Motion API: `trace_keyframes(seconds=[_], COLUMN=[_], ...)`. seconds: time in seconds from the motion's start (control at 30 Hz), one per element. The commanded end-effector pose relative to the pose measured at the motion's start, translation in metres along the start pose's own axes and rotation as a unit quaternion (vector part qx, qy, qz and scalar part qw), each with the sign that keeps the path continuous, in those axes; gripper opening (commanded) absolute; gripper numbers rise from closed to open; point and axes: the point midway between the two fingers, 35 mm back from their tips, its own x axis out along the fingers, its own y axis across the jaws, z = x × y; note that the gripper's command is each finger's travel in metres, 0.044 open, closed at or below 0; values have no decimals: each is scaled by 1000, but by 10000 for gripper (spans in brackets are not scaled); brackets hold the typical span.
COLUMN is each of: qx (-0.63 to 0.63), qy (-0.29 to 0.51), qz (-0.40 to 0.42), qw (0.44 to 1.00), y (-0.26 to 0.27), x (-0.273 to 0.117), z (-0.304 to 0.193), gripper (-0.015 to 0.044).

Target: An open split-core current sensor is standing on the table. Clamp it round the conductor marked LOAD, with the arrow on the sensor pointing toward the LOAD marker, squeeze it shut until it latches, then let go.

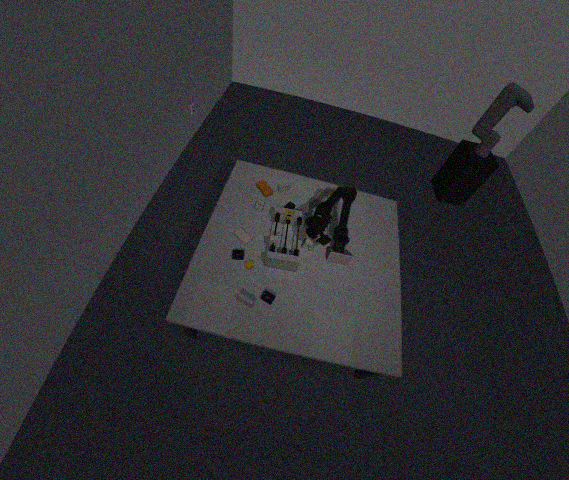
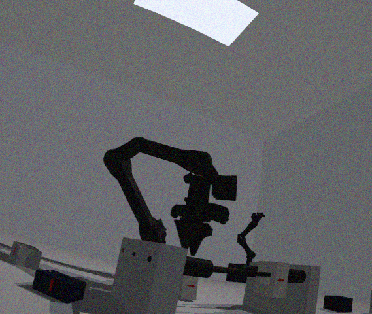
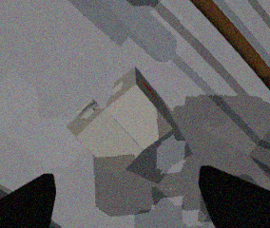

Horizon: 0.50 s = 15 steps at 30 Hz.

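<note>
A pale split-core sensor [image 3: 132, 111] [image 1: 309, 244] stands on the table beside the conductor stand. Its two halves spread apart at one end, and a red arrow [image 3: 148, 89] shows on a dark side face. In the exterior view it shows partly behind the near block. My gripper [image 3: 127, 179] [image 2: 193, 252] is open and empty above the sensor, which is turned diagonally to the fingers. Three conductors run between two blocks; the middle one [image 1: 287, 236] lies under yellow labels [image 1: 289, 211] on one block. The label text is too small to read.
A second pale piece with a red arrow [image 2: 279, 280] is at the conductors. Two dark boxes [image 1: 237, 254] [image 1: 267, 296], a yellow disc [image 1: 248, 264], an orange block [image 1: 264, 188] and several pale blocks lie on the table [image 1: 336, 320] on the stand's other side.
</note>
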Motion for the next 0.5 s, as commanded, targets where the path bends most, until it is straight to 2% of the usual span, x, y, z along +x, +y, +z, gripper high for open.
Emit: trace_keyframes(seconds=[0.0, 0.47], qx=[-329, -336], qy=[11, 10], qz=[60, 61], qw=[942, 940], y=[-10, -10], x=[-2, 8], z=[10, 11], gripper=[320, 320])
